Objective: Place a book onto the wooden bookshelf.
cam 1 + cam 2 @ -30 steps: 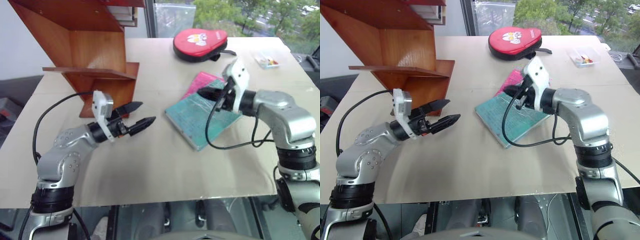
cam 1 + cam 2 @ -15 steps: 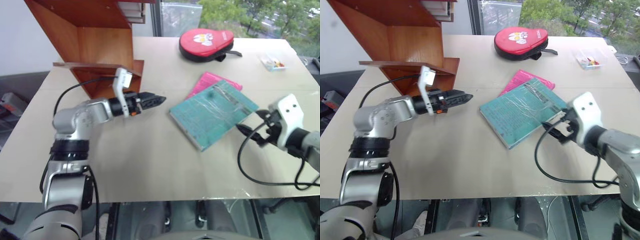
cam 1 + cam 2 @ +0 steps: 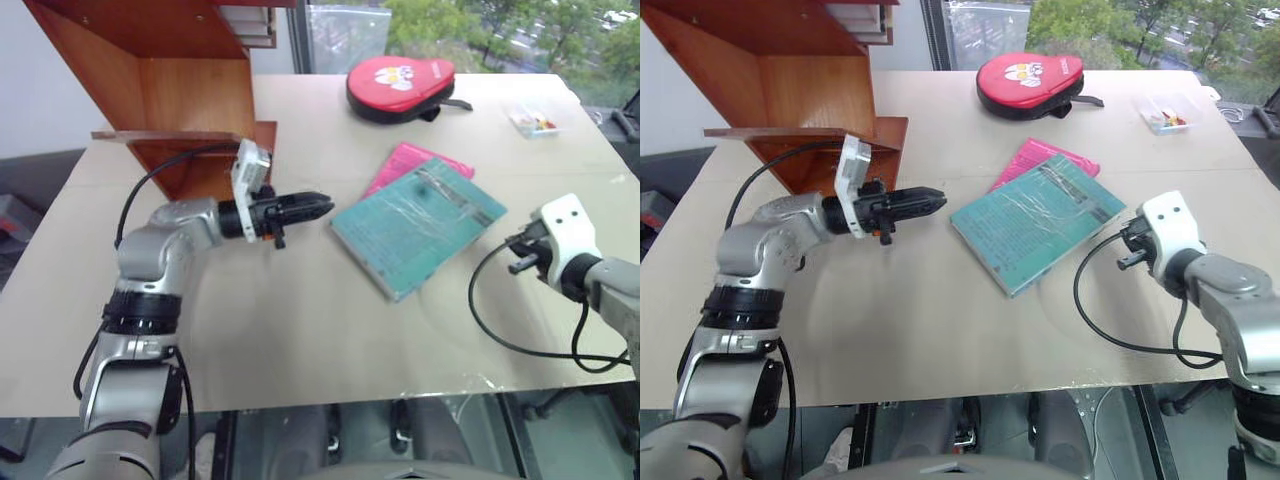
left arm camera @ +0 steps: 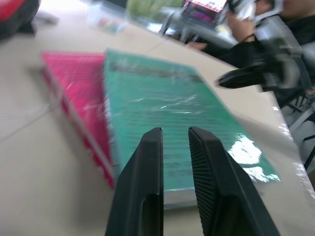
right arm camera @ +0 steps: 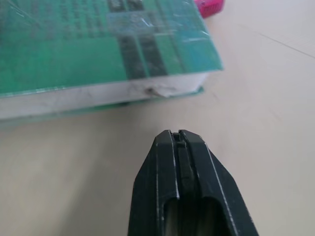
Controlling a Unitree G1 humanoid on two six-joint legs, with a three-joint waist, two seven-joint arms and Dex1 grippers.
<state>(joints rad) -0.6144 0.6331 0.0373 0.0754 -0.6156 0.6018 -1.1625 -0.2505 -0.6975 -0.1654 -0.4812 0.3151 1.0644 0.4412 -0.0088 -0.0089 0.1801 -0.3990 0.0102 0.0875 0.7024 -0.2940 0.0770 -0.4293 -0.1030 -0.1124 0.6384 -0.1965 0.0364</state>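
Teal-green, the book [image 3: 418, 225] is seen flat on the table [image 3: 300, 330], just ahead of the narrowly parted left gripper [image 4: 175, 135] and the closed, empty right gripper [image 5: 179, 137], presumably flanked for a two-sided lift.

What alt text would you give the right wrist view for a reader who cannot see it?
The right gripper, its two black fingers shut on nothing, points at the white page edge of the teal-green book lying flat on the beige table. A corner of a pink book shows beyond it.
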